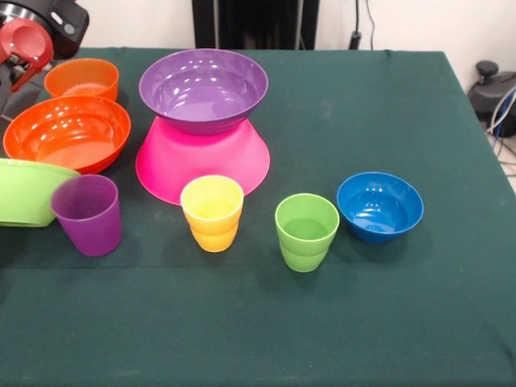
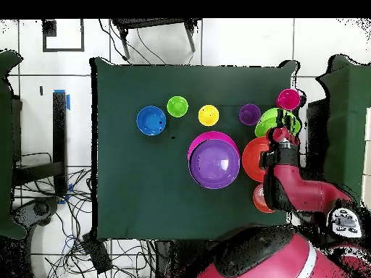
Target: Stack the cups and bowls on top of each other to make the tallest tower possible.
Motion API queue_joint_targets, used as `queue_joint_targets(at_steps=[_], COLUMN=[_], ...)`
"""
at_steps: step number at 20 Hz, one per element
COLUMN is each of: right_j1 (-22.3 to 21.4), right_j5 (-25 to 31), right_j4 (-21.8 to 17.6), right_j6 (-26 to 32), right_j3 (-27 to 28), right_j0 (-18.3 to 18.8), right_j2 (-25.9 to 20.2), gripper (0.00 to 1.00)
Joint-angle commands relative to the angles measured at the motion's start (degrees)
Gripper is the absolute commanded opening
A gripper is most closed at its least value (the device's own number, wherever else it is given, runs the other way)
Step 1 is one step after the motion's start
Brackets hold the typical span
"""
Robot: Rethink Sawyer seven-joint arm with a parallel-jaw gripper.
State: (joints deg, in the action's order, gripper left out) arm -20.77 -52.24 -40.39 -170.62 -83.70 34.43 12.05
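tower (image 1: 202, 129): I see purple bowl (image 1: 203, 87) on inverted pink bowl (image 1: 201, 161) | left: lime bowl (image 1: 24, 189), cups, other bowls loose on desk (image 1: 363, 322) | gripper (image 2: 280, 136): I cannot tell its state

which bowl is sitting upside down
The pink bowl, the biggest one: it rests rim-down on the green cloth with the purple bowl standing upright on its base. The orange, lime green and blue bowls all sit open side up.
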Motion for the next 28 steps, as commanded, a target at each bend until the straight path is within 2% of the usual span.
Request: queue_joint_targets(at_steps=[1, 13, 23, 28], right_j1=[1.5, 4.2, 3.6, 5.0], right_j5=[8.2, 6.0, 6.7, 5.8], right_j4=[-1.9, 3.9, 4.2, 5.8], right_j6=[-7.5, -4.4, -4.7, -3.9], right_j3=[-1.9, -1.6, -1.5, -0.8], right_j0=[-2.8, -4.0, -4.4, -4.8], right_j2=[-7.5, -7.8, -7.7, -8.0], gripper=[1.00, 1.00, 1.00, 1.00])
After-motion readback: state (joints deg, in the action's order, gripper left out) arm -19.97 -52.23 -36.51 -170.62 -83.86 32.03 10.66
